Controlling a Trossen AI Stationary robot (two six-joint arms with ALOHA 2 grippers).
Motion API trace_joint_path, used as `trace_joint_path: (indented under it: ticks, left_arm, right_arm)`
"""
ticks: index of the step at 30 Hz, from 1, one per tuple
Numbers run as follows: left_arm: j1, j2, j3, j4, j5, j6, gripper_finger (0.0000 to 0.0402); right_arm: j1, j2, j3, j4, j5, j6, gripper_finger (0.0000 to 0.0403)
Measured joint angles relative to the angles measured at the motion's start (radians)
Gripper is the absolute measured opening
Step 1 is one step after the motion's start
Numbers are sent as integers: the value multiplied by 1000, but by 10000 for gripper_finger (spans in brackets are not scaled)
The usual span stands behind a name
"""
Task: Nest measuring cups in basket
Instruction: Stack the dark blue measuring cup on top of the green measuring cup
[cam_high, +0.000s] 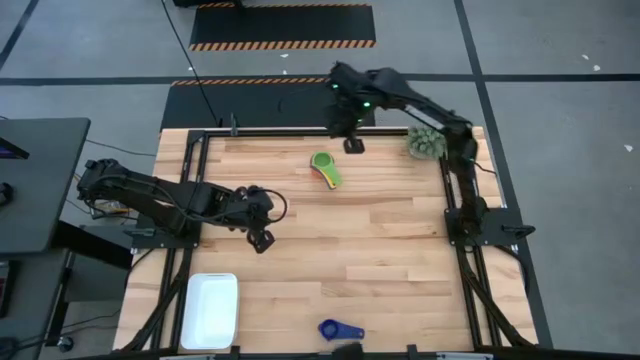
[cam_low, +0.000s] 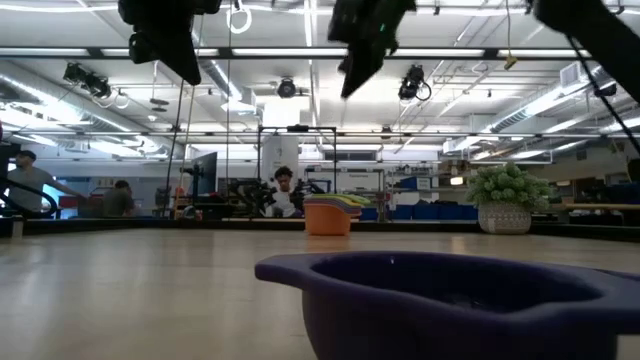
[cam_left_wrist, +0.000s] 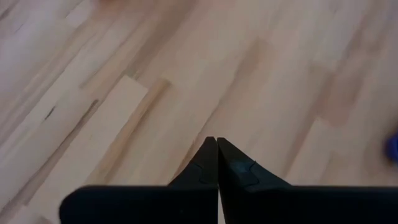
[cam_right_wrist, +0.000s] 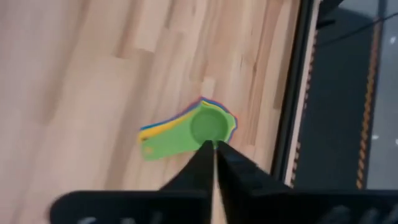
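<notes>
A nested stack of measuring cups (cam_high: 325, 168), green on top of yellow, orange and blue ones, stands on its base on the far middle of the table; it also shows in the right wrist view (cam_right_wrist: 198, 129) and the low view (cam_low: 330, 215). A single navy cup (cam_high: 340, 329) sits at the near edge, large in the low view (cam_low: 450, 300). The white basket (cam_high: 210, 308) lies flat at the near left corner. My right gripper (cam_high: 353, 145) hangs shut (cam_right_wrist: 213, 144) above the table, just past the stack's far right side. My left gripper (cam_high: 262, 240) is shut (cam_left_wrist: 216, 140) over bare wood, left of centre.
A small green potted plant (cam_high: 427, 142) stands at the far right corner, next to the right arm's frame. Black rails run along the left, right and far table edges. Bare wood lies between the stack, the navy cup and the basket. People show in the room beyond.
</notes>
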Motion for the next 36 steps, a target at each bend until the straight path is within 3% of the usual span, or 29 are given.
trace_joint_path:
  ticks: [5,9,16,21,28,36]
  left_arm:
    - [0,2,0,1,93,179,0]
    - [-1,3,0,6,112,205,6]
    - [-2,3,0,116,130,201,63]
    - [-3,16,0,208,224,232,111]
    - [-73,142,-1,357,299,230,145]
    - [-185,327,-1,619,300,233,146]
  right_arm:
    - [64,-120,0,-53,6,102,13]
    - [139,-211,0,-83,9,175,5]
    - [291,-324,0,-86,50,316,10]
    - [367,-383,0,-87,102,442,8]
    - [416,-446,0,-116,166,552,8]
    - [523,-480,-1,-208,109,522,3]
